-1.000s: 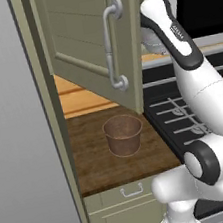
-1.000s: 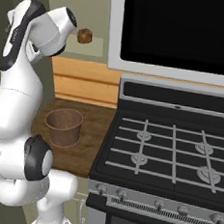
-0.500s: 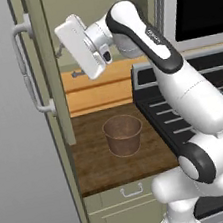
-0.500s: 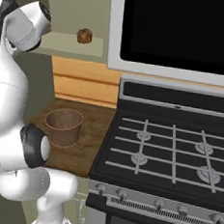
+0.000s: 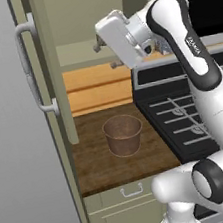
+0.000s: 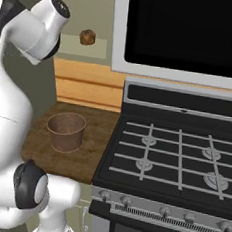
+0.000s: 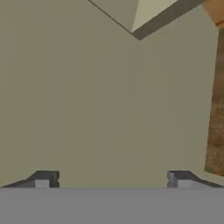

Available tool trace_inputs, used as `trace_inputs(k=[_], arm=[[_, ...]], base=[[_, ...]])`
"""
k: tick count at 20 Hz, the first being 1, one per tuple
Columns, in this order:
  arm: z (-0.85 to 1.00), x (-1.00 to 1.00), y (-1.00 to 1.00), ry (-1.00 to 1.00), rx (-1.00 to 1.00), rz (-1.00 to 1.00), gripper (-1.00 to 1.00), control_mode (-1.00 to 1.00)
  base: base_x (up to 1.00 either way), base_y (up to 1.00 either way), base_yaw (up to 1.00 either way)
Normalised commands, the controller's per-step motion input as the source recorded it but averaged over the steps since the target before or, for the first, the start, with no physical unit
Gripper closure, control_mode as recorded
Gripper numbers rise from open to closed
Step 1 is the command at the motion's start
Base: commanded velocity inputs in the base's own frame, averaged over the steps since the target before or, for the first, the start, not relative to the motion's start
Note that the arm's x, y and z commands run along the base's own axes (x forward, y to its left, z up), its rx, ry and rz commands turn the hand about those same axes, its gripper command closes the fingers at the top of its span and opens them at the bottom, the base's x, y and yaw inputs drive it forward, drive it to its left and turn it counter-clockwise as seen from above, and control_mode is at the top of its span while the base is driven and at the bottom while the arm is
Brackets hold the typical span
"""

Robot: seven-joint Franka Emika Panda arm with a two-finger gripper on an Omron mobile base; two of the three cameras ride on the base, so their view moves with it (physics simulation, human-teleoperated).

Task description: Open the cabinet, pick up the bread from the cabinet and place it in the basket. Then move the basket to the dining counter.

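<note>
Ahead of the gripper (image 7: 111, 181), whose fingers stand wide apart and empty, lies the open door of the cabinet (image 5: 45, 78). Bread (image 6: 87, 36) sits on its shelf; the basket (image 5: 122, 134) waits below. A misaligned approach risks nudging the bread deeper.

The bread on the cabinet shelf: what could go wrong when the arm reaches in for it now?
1. The bread is small and round, so the open gripper might nudge it and roll it away.
2. The hand view faces the bare inside of the cabinet door, not the bread, so the reach may miss.
3. The basket stands below the shelf; a dropped bread could land beside it.
</note>
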Motion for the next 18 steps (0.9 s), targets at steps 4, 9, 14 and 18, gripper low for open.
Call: trace_inputs(k=[4, 9, 14, 18], arm=[[-0.33, -0.47, -0.59, -0.73, -0.28, -0.24, -1.00, -1.00], [0.13, 0.28, -0.49, -0.26, -0.27, -0.33, -1.00, -1.00], [0.26, 0.58, -0.38, -0.01, -0.17, -0.28, -1.00, -1.00], [0.01, 0.91, -0.16, -0.07, -0.09, -0.30, -1.00, -1.00]], base=[[0.00, 0.00, 0.00], [0.00, 0.00, 0.00], [0.00, 0.00, 0.00], [0.00, 0.00, 0.00]])
